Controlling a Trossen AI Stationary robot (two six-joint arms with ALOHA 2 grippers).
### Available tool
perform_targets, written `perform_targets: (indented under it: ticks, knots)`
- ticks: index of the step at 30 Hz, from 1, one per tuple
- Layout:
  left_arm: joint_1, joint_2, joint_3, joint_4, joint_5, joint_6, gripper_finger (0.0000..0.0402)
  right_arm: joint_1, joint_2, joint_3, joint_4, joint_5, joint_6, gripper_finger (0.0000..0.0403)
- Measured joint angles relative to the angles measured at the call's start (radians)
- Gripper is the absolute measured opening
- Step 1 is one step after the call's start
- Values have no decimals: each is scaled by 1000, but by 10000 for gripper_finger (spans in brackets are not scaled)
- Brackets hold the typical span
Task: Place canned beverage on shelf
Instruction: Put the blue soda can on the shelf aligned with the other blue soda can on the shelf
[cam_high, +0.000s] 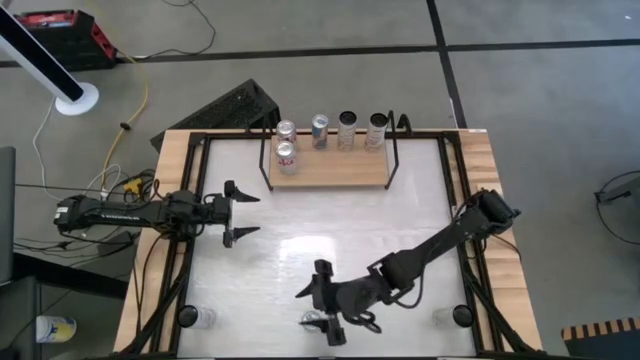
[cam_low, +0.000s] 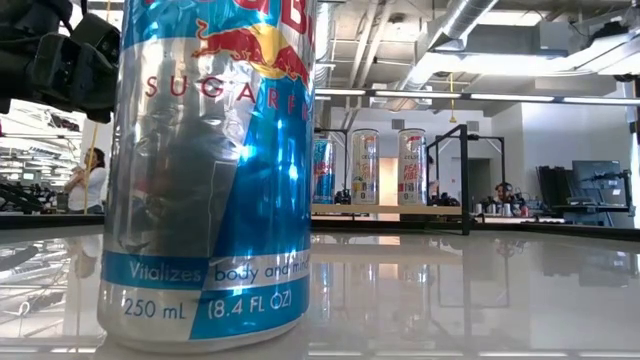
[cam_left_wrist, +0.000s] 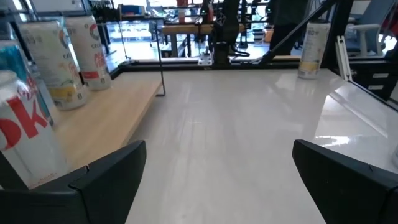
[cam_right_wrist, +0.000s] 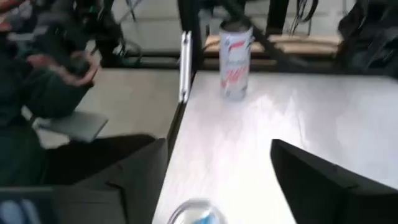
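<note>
A blue-and-silver can (cam_low: 210, 170) stands upright on the white table near its front edge (cam_high: 320, 322). My right gripper (cam_high: 316, 312) is open over it, one finger on either side. The can's top (cam_right_wrist: 196, 213) shows between the fingers, apart from both. My left gripper's dark body shows in the low view (cam_low: 60, 60), by the can's upper part. The light-wood shelf (cam_high: 330, 168) in its black wire frame sits at the far edge, with several cans standing on it (cam_high: 320, 130). My left gripper (cam_high: 243, 211) is open and empty at the left, near the shelf's left end (cam_left_wrist: 118, 118).
One can stands at the near left corner (cam_high: 205, 318), also seen in the right wrist view (cam_right_wrist: 235, 59). Another stands at the near right corner (cam_high: 445, 317). A black wire basket (cam_high: 240, 105) lies behind the table's far left corner. Bare white tabletop (cam_high: 330, 225) lies between the shelf and the can.
</note>
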Motion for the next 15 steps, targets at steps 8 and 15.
perform_targets:
  ticks: [8,15]
  knots:
    - [0,0,0,75,-9,99,393,43,0,8,-44,3,-21,366]
    - [0,0,0,121,-10,173,393,40,7,8,-172,23,-20,365]
